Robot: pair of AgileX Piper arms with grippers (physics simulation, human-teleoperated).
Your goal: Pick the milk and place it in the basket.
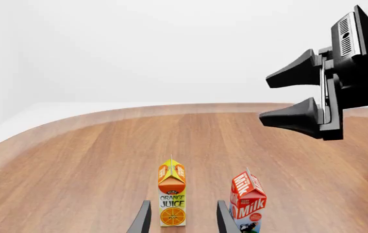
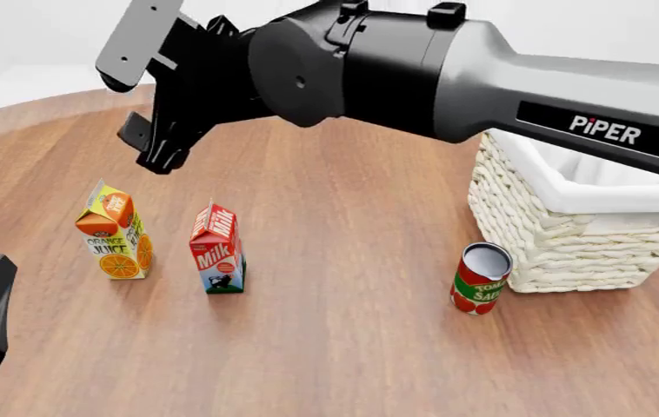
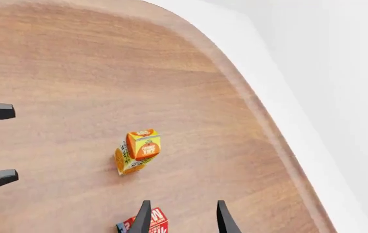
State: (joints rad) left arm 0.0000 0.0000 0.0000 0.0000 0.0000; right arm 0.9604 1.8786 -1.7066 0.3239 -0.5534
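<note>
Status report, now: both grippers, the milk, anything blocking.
Right gripper open, empty, above the cartons. Left gripper open, low. Milk upright on table, untouched. Juice carton beside it; basket far right.

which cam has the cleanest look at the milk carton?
Front view: the whole milk carton stands upright and unblocked, label readable. Left wrist view shows it large, but its base is cut by the frame edge. Right wrist view catches only its red top at the frame edge.

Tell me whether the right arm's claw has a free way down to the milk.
Probably yes: the right claw hangs open above the milk, which stands apart from the orange juice carton, with nothing between.
</note>
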